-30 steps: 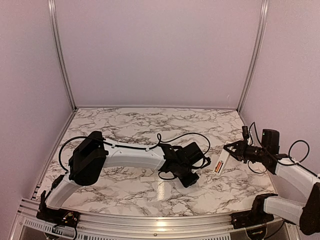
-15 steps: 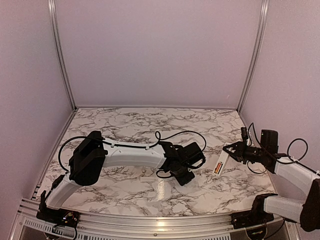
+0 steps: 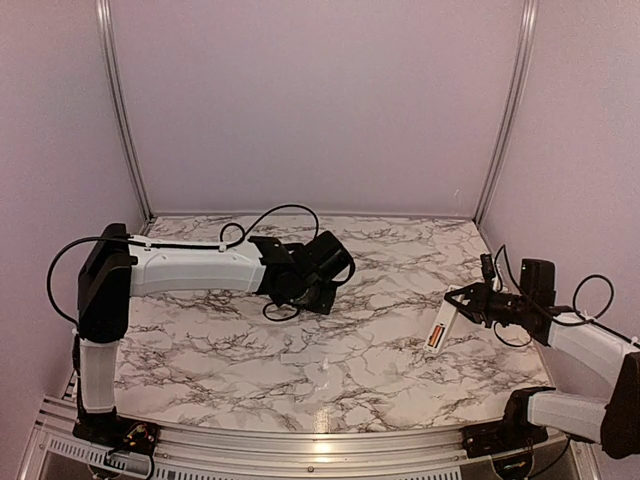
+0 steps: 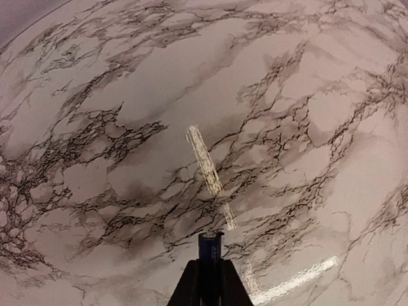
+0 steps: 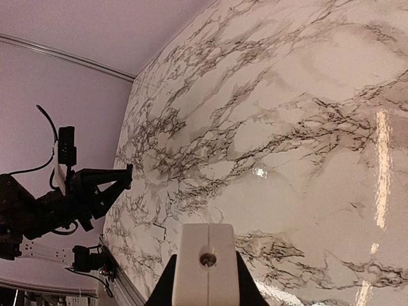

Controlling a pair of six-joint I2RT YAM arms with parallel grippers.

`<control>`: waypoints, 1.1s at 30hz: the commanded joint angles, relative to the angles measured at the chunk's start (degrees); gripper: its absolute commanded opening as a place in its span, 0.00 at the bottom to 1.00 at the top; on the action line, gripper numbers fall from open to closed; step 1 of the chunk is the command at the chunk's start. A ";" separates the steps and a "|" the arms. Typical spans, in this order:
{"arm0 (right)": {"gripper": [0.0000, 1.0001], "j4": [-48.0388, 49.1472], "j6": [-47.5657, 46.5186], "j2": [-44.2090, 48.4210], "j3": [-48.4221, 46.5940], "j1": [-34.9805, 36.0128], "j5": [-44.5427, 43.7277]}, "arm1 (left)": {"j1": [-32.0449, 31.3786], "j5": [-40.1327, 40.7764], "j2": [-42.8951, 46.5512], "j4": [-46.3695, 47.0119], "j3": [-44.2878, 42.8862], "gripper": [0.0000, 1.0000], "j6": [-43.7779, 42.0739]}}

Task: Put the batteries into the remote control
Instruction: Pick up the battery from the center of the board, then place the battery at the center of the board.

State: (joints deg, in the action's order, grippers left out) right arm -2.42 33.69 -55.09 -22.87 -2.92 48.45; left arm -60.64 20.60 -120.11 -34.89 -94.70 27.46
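In the left wrist view my left gripper [image 4: 210, 271] is shut on a small dark battery [image 4: 210, 245], which sticks out past the fingertips above the marble table. From above, that gripper [image 3: 310, 285] hangs over the back left-centre of the table. My right gripper [image 3: 458, 303] is at the right side, shut on the slim white remote control [image 3: 437, 333], which slants down toward the table. The right wrist view has the remote's white end [image 5: 206, 268] clamped between the two fingers. An orange battery shows in the remote's open compartment.
The marble table [image 3: 400, 380] is closed in by pale walls and two aluminium posts [image 3: 120, 110] at the back corners. A metal rail [image 3: 300, 440] runs along the near edge. The left arm [image 5: 70, 197] shows far off in the right wrist view.
The left gripper closed on the battery, then the left arm rose and swung from the near middle of the table to the back left. The right arm and the remote stayed put.
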 commanded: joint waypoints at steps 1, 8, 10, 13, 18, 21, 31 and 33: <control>0.00 1.89 -0.88 -1.12 -1.95 -0.43 1.21 | -1.06 16.68 6.04 -6.76 1.19 0.00 27.97; 0.00 3.98 -0.74 -1.51 -2.19 -0.42 1.59 | 0.92 15.26 13.40 -9.59 11.68 0.00 52.56; 0.00 4.08 -0.67 -1.38 -1.97 -0.42 1.57 | 2.03 15.60 15.76 -9.65 14.77 0.00 57.32; 0.00 4.09 -0.80 -1.29 -1.83 -0.42 1.72 | 4.59 14.59 18.29 -9.51 18.28 0.00 61.77; 0.00 3.93 -0.79 -1.05 -1.82 -0.42 1.75 | 8.62 8.91 20.73 -3.59 24.42 0.00 65.01; 0.00 3.74 -0.78 -0.82 -1.82 -0.42 1.49 | 10.36 4.15 20.77 2.56 27.73 0.00 65.16; 0.00 2.68 -0.93 0.13 -2.00 -0.42 1.13 | 10.95 -1.79 13.13 3.91 25.19 0.00 68.33; 0.00 2.68 -0.86 0.32 -2.00 -0.42 1.11 | 11.05 -2.58 11.57 3.46 24.23 0.00 68.27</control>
State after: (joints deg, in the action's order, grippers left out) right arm 0.10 33.36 -55.99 -22.92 -2.92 49.08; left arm -50.02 20.86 -105.36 -31.86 -68.42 94.26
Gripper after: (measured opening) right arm 0.168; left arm 0.094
